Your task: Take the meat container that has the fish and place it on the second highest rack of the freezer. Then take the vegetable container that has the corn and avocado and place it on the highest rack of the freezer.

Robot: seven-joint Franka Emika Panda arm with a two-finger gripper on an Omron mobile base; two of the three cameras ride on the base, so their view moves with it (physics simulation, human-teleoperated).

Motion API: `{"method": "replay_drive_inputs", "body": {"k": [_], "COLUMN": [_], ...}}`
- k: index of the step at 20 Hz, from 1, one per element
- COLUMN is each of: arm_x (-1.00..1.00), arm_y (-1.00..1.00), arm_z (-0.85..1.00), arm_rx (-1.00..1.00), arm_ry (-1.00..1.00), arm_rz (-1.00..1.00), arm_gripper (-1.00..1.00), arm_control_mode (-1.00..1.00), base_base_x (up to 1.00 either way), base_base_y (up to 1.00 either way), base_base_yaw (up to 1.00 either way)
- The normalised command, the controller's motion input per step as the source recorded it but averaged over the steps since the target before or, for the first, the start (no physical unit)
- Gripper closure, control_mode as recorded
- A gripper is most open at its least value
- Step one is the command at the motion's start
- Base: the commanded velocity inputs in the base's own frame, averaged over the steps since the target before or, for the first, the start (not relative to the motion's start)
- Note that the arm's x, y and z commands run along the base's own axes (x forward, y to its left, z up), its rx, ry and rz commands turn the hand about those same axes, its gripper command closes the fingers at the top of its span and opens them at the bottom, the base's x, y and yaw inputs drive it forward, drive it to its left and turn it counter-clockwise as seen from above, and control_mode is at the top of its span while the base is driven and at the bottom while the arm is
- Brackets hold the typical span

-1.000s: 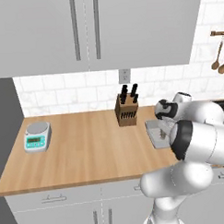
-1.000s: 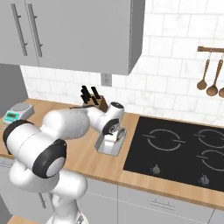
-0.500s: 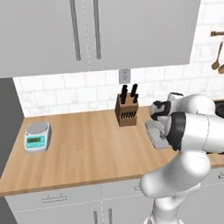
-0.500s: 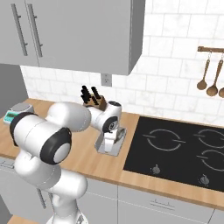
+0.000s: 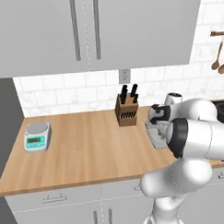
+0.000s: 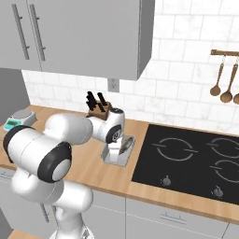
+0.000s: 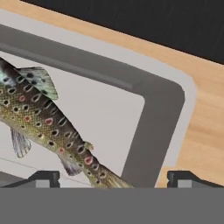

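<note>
Over meat container point(image 7: 153, 131) rim w/ fish point(image 7: 39, 118) inside, gripper point(image 7: 113, 178) spread wide & unloaded; risked slipping off wall, tipping tray.

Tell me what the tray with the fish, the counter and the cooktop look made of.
Tray: matte grey, plastic-like, thick rounded rim. Fish: speckled skin, looks real. Counter: light wood, visible grain. Cooktop: glossy black, probably glass, printed rings.

A scale point(image 5: 37, 136), a knife block point(image 5: 127, 112) and a grey tray point(image 6: 119, 152) sat on the wooden table point(image 5: 83, 154), beside a hob point(image 6: 191, 161).
</note>
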Motion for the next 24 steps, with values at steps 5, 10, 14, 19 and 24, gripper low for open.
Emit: {"method": "replay_drive_inputs", "body": {"k": [5, 10, 14, 19, 24], "arm_x": [0.0, 0.06, 0.05, 0.0, -0.03], "arm_y": [0.09, 0.0, 0.0, 0.0, 0.0], "arm_z": [-0.08, -0.08, -0.32, -0.02, 0.0], "arm_rx": [-0.02, 0.0, 0.0, 0.0, 0.0], "arm_ry": [0.0, 0.04, 0.08, 0.0, 0.0], "arm_rz": [0.01, 0.0, 0.0, 0.0, 0.0], "arm_gripper": [-1.0, -1.0, 1.0, 1.0, 1.0], "arm_control_mode": [-1.0, -1.0, -1.0, -1.0, -1.0], "base_base_x": [0.0, 0.0, 0.0, 0.0, 0.0], "base_base_y": [0.0, 0.0, 0.0, 0.0, 0.0], "base_base_yaw": [0.0, 0.0, 0.0, 0.0, 0.0]}}
